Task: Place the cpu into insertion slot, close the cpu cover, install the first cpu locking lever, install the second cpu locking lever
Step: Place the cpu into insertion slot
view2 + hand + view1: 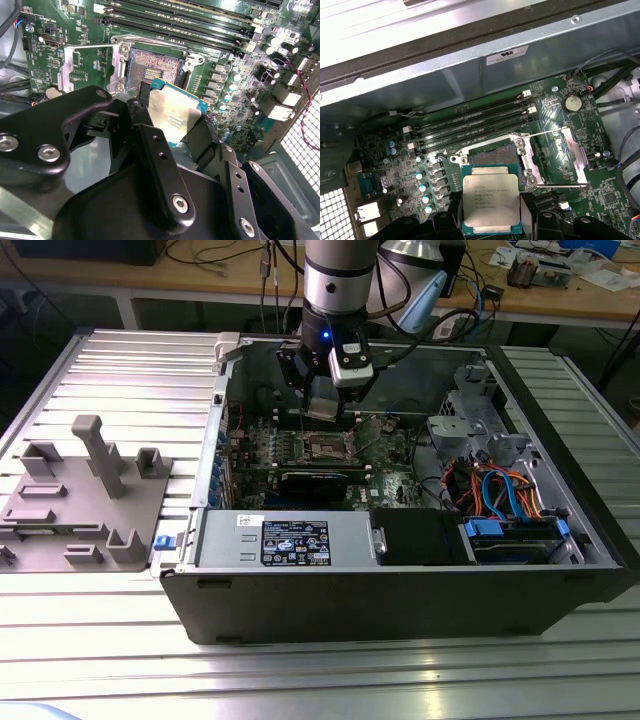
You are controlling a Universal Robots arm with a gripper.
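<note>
Item: claw (327, 405), closed on the cpu (491, 202), its black fingers (529, 214) pressing two opposite edges so that the dull silver top and the underside stay untouched. The chip is held level, metal face toward the wrist, which appears meant to let it go down flat. Item: insertion slot (496, 156), directly beneath and slightly ahead of the claw; in both wrist views the chip overhangs its near edge, apart from it, and the dark centre is bare. The cpu is therefore not yet seated. Item: cpu cover (89, 64), a silver frame plate swung open at a slant above the green board to one side of the claw, evidently to leave the slot open from above. Item: locking levers (555, 185), thin wires lying released beside the cover, not engaged. Item: memory slots (470, 125), long dark rows just beyond the slot, farther from the claw. Item: computer case (400, 600), lying open-side up on the ridged metal worktop (100, 370), the claw reaching down inside it. Item: grey fixture (90, 490), on the worktop well away from the claw, outside the case.
</note>
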